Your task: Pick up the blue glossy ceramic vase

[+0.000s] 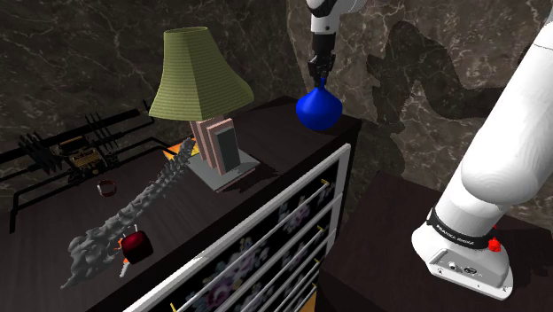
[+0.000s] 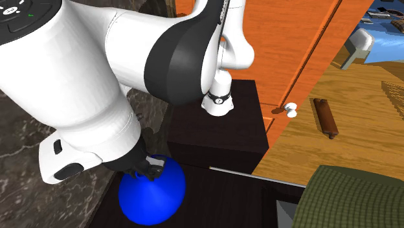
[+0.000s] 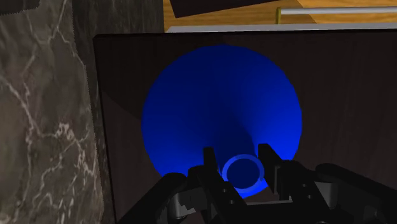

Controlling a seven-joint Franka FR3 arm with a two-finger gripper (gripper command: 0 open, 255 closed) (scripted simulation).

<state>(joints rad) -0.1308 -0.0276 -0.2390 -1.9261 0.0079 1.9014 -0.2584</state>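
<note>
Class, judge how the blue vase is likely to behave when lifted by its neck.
The vase has a round, wide belly under a narrow neck, so it may swing or tilt in the gripper. Its smooth surface looks slippery. It stands near the dresser corner, so a slip could drop it.

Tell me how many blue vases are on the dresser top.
1. The blue vase stands at the dresser top's far corner beside the dark marbled wall, right under the gripper. The lamp could hide something small behind it.
</note>
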